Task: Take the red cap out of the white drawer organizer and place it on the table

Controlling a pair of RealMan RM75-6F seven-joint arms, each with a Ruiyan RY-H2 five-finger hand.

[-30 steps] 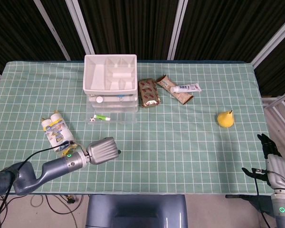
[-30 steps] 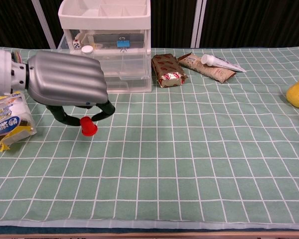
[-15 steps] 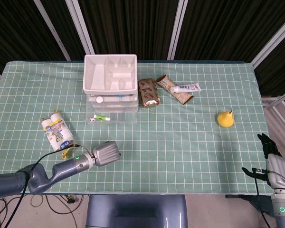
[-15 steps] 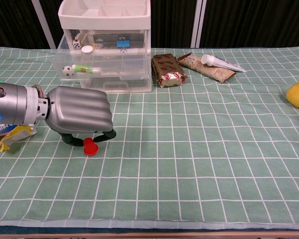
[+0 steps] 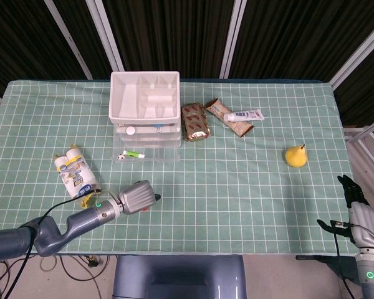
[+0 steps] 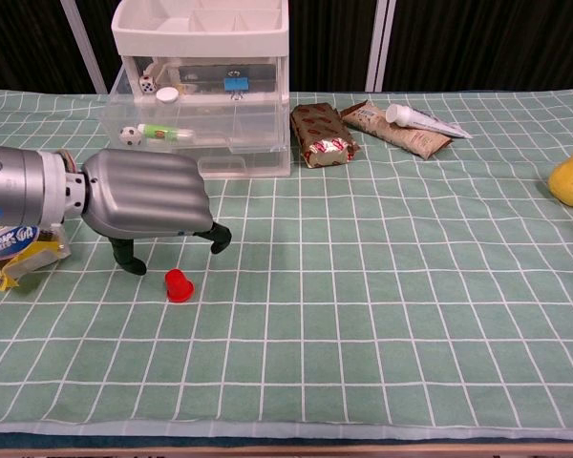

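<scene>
The left hand (image 6: 148,196) hovers just above the desk (image 6: 392,286), palm down, its dark fingers (image 6: 218,239) hanging apart and closed on nothing. The red cap (image 6: 179,284) stands on the green checked cloth directly below and slightly in front of the hand — a clear gap shows between cap and fingertips in the chest view, so the hand neither holds nor touches it. In the head view the cap just shows at the edge of the hand (image 5: 136,197).

The white drawer organizer (image 6: 202,81) stands well apart at the rear of the desk, one clear drawer pulled forward with a small ball and a green tube inside. The cap is out of it and resting on the desk, apparently stable on its wider end.

Judgement: the placing step is at its close — the cap is released and the task's goal looks met. What remains calls only for lifting the left hand clear, straight up or back toward the robot, without brushing the cap and tipping it.

The right hand (image 5: 356,208) sits off the desk's near right corner, idle; its fingers seem loosely extended and it holds nothing.
</scene>
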